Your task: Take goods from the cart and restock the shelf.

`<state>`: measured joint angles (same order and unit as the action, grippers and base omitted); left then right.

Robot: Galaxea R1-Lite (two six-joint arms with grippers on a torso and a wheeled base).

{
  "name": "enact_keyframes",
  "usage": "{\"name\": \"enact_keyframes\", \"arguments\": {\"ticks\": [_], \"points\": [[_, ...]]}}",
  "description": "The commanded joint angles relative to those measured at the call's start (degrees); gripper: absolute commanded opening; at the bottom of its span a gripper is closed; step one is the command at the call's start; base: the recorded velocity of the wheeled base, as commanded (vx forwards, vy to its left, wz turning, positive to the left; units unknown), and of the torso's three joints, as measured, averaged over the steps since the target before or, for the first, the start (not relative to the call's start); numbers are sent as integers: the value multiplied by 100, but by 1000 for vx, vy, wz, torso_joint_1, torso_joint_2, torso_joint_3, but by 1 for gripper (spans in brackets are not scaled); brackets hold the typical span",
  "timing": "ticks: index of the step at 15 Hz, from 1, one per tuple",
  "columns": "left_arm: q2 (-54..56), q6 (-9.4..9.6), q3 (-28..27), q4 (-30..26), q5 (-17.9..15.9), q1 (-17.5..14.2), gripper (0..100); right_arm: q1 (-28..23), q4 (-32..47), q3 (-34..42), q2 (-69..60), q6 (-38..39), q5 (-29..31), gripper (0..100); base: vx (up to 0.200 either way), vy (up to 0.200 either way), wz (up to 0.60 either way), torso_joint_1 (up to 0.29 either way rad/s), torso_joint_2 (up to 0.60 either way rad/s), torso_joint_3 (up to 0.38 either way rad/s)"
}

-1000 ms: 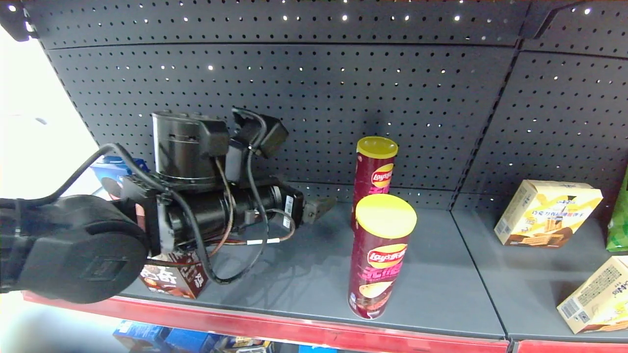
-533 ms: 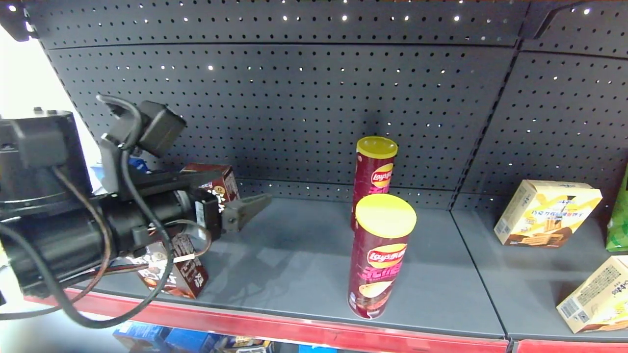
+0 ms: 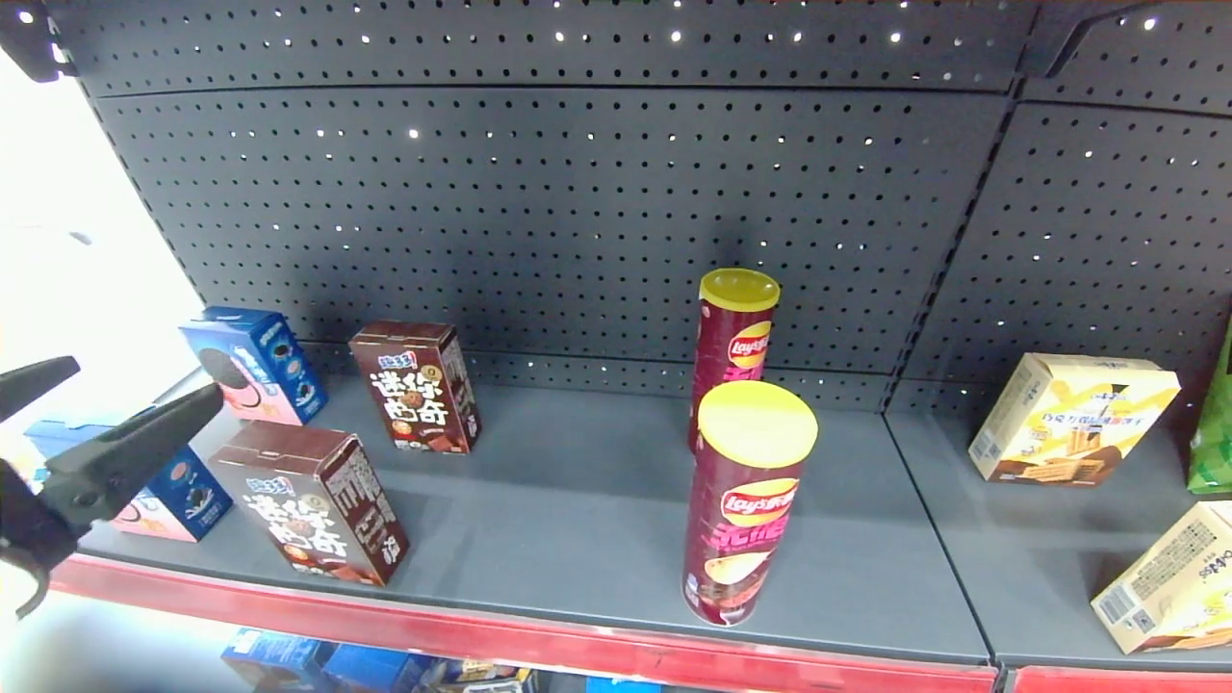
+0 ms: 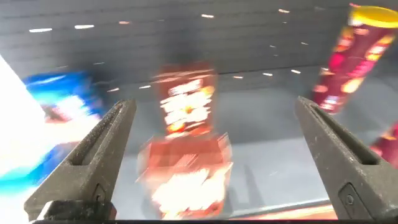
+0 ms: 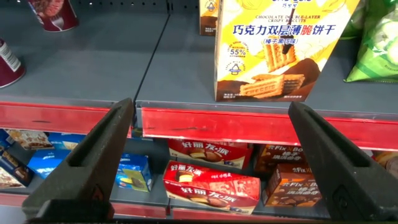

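**Shelf Status: Goods Upright, Both Grippers Parted and Empty**

Dark perforated back panels [image 3: 577, 192] are seen behind a grey shelf [image 3: 577, 520] with a red front edge [image 3: 462, 630].

1. Two brown cookie boxes are set upright on the left part of the shelf. The front brown box [image 3: 313, 505] is placed near the red front edge. The rear brown box [image 3: 416, 385] is placed close to the back panels.
2. Two blue boxes are placed further left. The rear blue box [image 3: 252, 364] is located near the rear brown box. The front blue box [image 3: 178, 496] is located just beside the front brown box and is partly covered by one finger of the left gripper.
3. The left gripper [image 3: 149, 375] is held at the left end of the shelf, in front of the blue boxes. Its fingers are spread wide apart and nothing is clamped. In the left wrist view, both brown boxes are framed between the fingers and are blurred.
4. Two yellow-lidded canisters are stood upright mid-shelf, well apart from the brown boxes. The front canister [image 3: 746, 505] is placed directly ahead of the rear canister [image 3: 733, 346].
5. In the right bay, a rear wafer box [image 3: 1073, 416], a front wafer box [image 3: 1169, 582] and a green bag [image 3: 1215, 433] are held.
6. The right gripper [image 5: 211, 107] is positioned in front of the red front edge, facing the front wafer box. Its fingers are wide apart and empty. A red box [image 5: 211, 186] is seen on the lower shelf [image 5: 186, 214] beneath.
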<state>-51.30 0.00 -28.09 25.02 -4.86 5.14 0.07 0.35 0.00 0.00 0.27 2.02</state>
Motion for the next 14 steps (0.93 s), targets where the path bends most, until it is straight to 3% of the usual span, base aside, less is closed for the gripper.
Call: {"name": "enact_keyframes", "arguments": {"ticks": [1, 2, 3, 4, 7, 10, 13, 14], "points": [[1966, 0, 822, -823, 689, -312, 100, 1, 0, 0, 9, 0, 0, 100, 0, 0, 0, 0, 0, 0], [2519, 0, 901, -1377, 785, -321, 100, 1, 9, 0, 9, 0, 0, 100, 0, 0, 0, 0, 0, 0], [2519, 0, 901, -1377, 785, -321, 100, 1, 9, 0, 9, 0, 0, 100, 0, 0, 0, 0, 0, 0], [3636, 44, 875, -2704, 785, -339, 100, 1, 9, 0, 9, 0, 0, 100, 0, 0, 0, 0, 0, 0], [4787, 97, 858, -4057, 794, -356, 100, 1, 9, 0, 9, 0, 0, 100, 0, 0, 0, 0, 0, 0], [5103, 97, 910, -4532, 750, -532, 100, 1, 9, 0, 9, 0, 0, 100, 0, 0, 0, 0, 0, 0], [5103, 132, 1376, -4453, 759, -532, 100, 1, 9, 0, 9, 0, 0, 100, 0, 0, 0, 0, 0, 0], [5103, 158, 1631, -4198, 768, -532, 100, 1, 9, 0, 9, 0, 0, 100, 0, 0, 0, 0, 0, 0]]}}
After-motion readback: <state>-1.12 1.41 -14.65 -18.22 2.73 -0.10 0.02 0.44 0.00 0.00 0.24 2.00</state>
